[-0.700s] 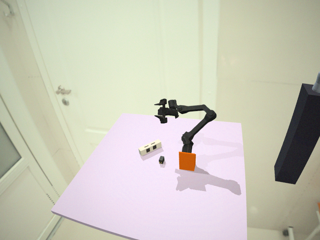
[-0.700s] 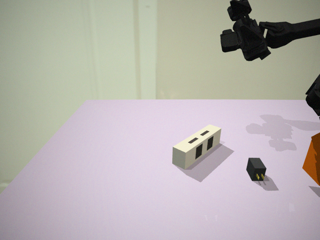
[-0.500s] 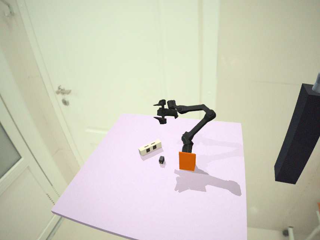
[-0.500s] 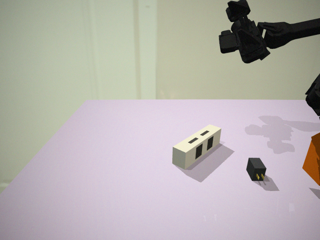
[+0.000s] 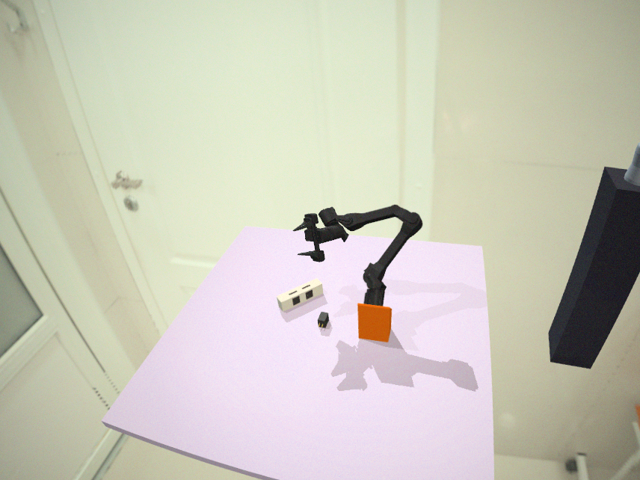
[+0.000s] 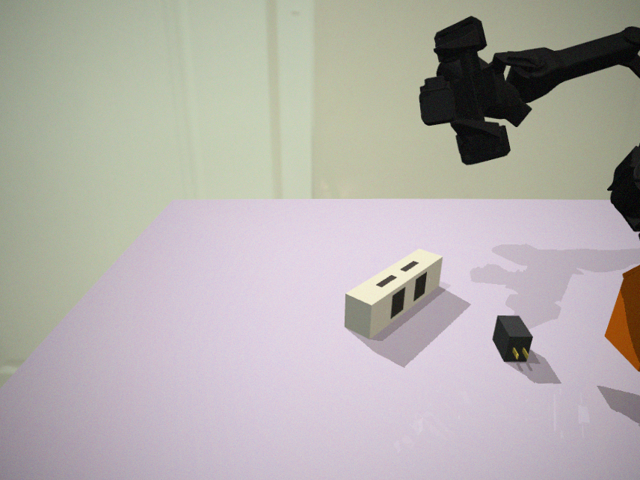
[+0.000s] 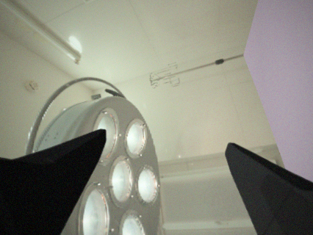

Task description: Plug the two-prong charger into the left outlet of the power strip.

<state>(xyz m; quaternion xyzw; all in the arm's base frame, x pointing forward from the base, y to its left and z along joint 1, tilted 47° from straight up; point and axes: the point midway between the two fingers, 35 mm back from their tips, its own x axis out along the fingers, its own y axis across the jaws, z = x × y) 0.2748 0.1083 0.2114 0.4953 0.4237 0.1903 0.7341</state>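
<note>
The cream power strip (image 5: pixel 300 294) (image 6: pixel 392 291) lies on the lilac table (image 5: pixel 258 387) (image 6: pixel 206 336), with two dark outlets on its side face. The small black two-prong charger (image 5: pixel 323 319) (image 6: pixel 511 338) lies on the table a little to the strip's right, its gold prongs pointing toward the table's front. My gripper (image 5: pixel 300 241) (image 6: pixel 470 90) (image 7: pixel 167 141) is open and empty. It hangs high above the table, behind the strip, turned sideways. The wrist view shows neither charger nor strip, but my two fingertips, a lamp, the ceiling and a slice of the table (image 7: pixel 283 73).
The arm's orange base (image 5: pixel 374 321) (image 6: pixel 625 320) stands just right of the charger. A dark tall block (image 5: pixel 594 268) hangs beyond the table's right edge. A round surgical lamp (image 7: pixel 125 165) takes up the lower left of the wrist view. A door stands behind the table.
</note>
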